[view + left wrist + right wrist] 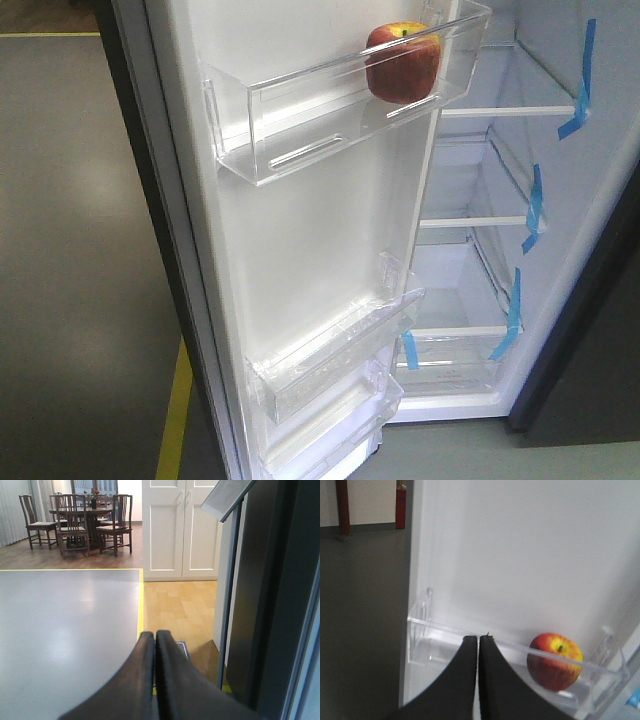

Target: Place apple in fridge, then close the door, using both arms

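The red apple (402,62) with a yellow patch rests at the right end of the top clear bin (300,120) on the inside of the open door (300,260). The fridge (500,230) stands open behind it, with white walls, glass shelves and blue tape strips. In the right wrist view the apple (555,660) lies in the bin to the right of my right gripper (478,639), which is shut and empty, in front of the bin's rail. My left gripper (154,633) is shut on nothing, facing across the room beside the dark outer face of the door (260,605).
Two lower clear bins (330,360) hang on the door. Grey floor with a yellow line (175,410) lies left of the door. In the left wrist view I see wooden flooring, white cupboard doors (180,527), and a dining table with chairs (80,517) far off.
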